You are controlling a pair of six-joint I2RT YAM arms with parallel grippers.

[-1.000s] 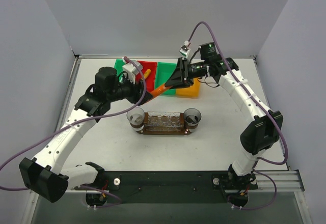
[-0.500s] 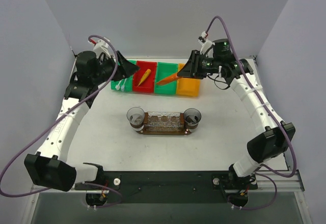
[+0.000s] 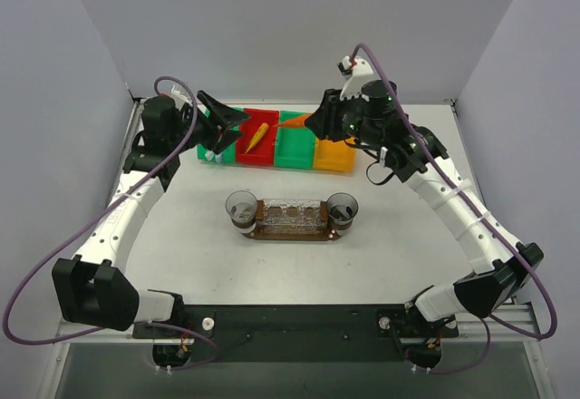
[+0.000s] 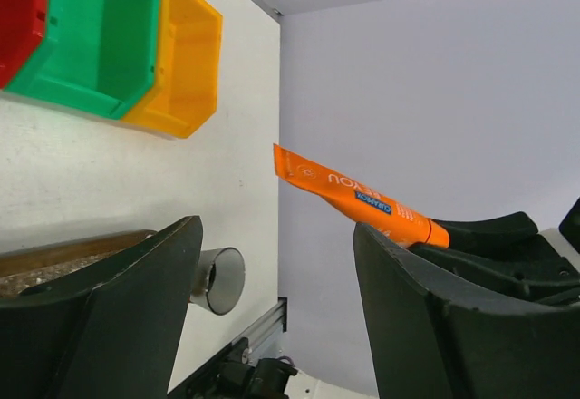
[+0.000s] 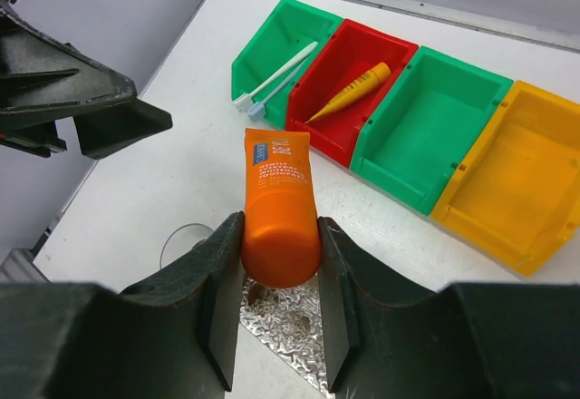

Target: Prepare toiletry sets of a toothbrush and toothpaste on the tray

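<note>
Right gripper (image 5: 279,247) clamps orange toothpaste (image 5: 276,177) by its cap end, left gripper (image 4: 276,236) spread wide, empty; the tube's long overhang could pivot in the grip and miss the tray (image 3: 292,236).

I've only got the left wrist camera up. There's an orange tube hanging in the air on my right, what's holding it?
Observer: The right tool is shut on the orange toothpaste, gripping its cap end.
Operator: Okay, where are the toothbrushes?
Observer: Both toothbrushes lie in the green bin at the end of the row.
Operator: And the other tube?
Observer: The yellow toothpaste lies in the red bin.
</note>
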